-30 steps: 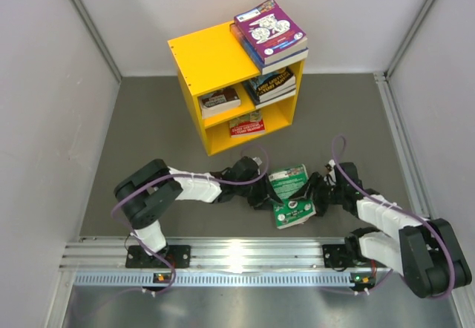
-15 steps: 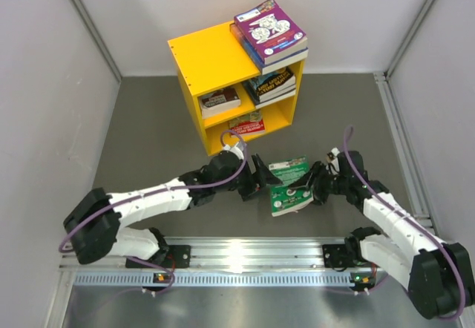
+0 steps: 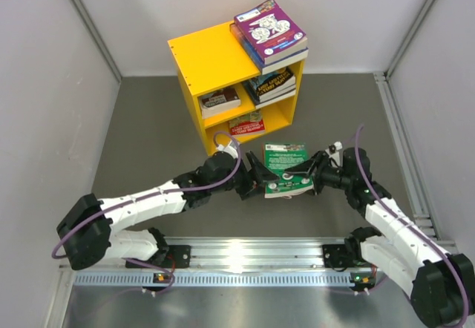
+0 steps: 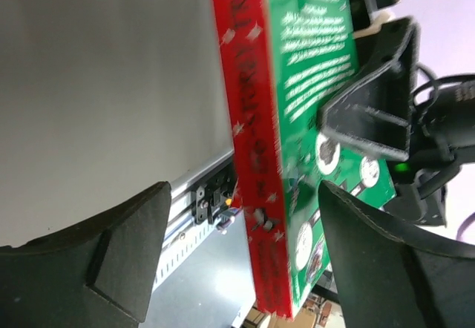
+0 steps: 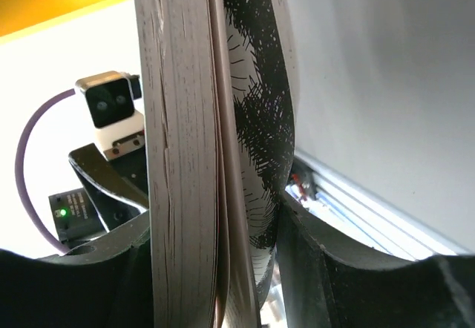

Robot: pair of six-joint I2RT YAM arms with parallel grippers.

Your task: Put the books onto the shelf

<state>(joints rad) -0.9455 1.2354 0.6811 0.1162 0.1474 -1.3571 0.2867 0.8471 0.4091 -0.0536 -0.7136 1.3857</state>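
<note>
From above, you have the green book (image 3: pixel 285 166) held between the two arms, just in front of the yellow shelf (image 3: pixel 211 61) and near its lower compartment. The right gripper (image 3: pixel 304 174) meets the book's right edge. The left gripper (image 3: pixel 256 182) sits at its left edge. You cannot tell from here whether the book touches the grey tabletop (image 3: pixel 148 135). A purple book (image 3: pixel 269 28) tops a small stack on the shelf's flat top. More books lie in the upper compartment, and a red one (image 3: pixel 247 125) lies in the lower.

In your left wrist view, the left gripper's fingers (image 4: pixel 96 261) stand wide apart. The green book's red spine runs between them, with clear space on the left side. One black finger of the right gripper lies on the green cover.

In your right wrist view, the right gripper is clamped on the green book. Its fingers (image 5: pixel 371 283) press in from both sides on the page edges and on a curling black-and-white cover. A corner of the shelf shows at the upper left.
</note>
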